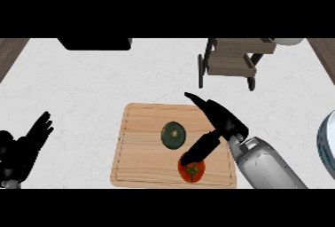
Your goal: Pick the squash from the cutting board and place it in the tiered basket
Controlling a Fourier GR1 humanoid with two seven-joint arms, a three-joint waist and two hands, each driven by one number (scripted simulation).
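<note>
1. Your worktop (85, 88) is pale and marbled, with a wooden cutting board (141, 150) lying on it near the lower middle of the head view.
2. The squash (173, 135), round and dark green, sits on the cutting board, about midway across the board and toward its upper half.
3. A red tomato (192, 171) with a green stem lies on the same board, near its lower right corner, below and slightly right of the squash and apart from it.
4. Your right hand (222, 119) comes in from the lower right on its grey forearm and is above the right side of the board. Its fingers (200, 101) are straight, reaching up and left past the board's top edge; the thumb (200, 150) points down and left, its tip over the tomato's upper edge. The hand is released and holds nothing; the squash is up and left of the thumb, and they do not touch.
5. Your left hand (23, 148) rests at the view's left edge, fingers up and spread, unclenched, well apart from the board.
6. The tiered basket (232, 62), wooden on dark legs, stands near the top of the worktop, up and right of the board.
7. A plate (326, 142) with a blue rim shows at the right edge.
8. A dark object (95, 43) sits at the top edge, left of the basket; you cannot tell what it is.
</note>
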